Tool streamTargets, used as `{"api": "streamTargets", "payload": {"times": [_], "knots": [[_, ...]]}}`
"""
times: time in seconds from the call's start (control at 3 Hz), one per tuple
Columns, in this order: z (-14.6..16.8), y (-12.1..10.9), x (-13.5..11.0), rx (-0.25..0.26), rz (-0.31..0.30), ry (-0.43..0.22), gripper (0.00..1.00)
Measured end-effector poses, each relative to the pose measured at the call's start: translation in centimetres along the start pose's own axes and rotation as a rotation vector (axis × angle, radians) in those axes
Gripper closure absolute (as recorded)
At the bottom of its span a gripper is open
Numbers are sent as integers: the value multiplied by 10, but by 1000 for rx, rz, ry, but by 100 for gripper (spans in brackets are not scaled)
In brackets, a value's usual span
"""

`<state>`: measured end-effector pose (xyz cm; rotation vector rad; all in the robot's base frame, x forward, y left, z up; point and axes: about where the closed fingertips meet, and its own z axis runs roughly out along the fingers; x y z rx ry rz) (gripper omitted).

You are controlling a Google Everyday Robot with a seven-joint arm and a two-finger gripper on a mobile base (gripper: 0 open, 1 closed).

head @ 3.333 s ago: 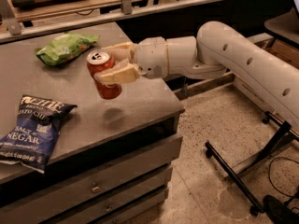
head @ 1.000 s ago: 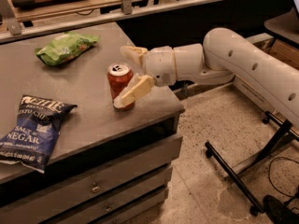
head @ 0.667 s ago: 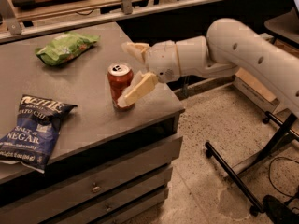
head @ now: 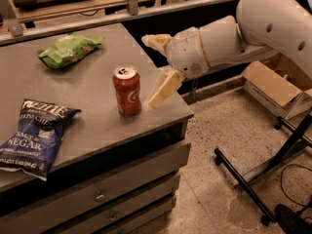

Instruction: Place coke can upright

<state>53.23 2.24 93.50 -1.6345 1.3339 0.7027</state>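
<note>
The red coke can (head: 127, 90) stands upright on the grey cabinet top (head: 92, 77), near its right front corner, silver top up. My gripper (head: 153, 69) is just to the right of the can, open and empty. One cream finger (head: 163, 89) angles down close to the can's right side without touching it. The other finger (head: 155, 41) sits higher and farther back. The white arm reaches in from the upper right.
A green chip bag (head: 68, 48) lies at the back of the top. A blue chip bag (head: 36, 136) lies at the left front edge. Drawers are below. A cardboard box (head: 275, 89) and a black stand (head: 263, 174) are on the floor at right.
The gripper lowered the can onto the cabinet top, let go of it, and has drawn back to the right. The can stays standing.
</note>
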Motion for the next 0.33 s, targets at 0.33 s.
{"api": "streamTargets", "payload": {"times": [0.33], "knots": [[0,0,0,0,0,0,0]]}}
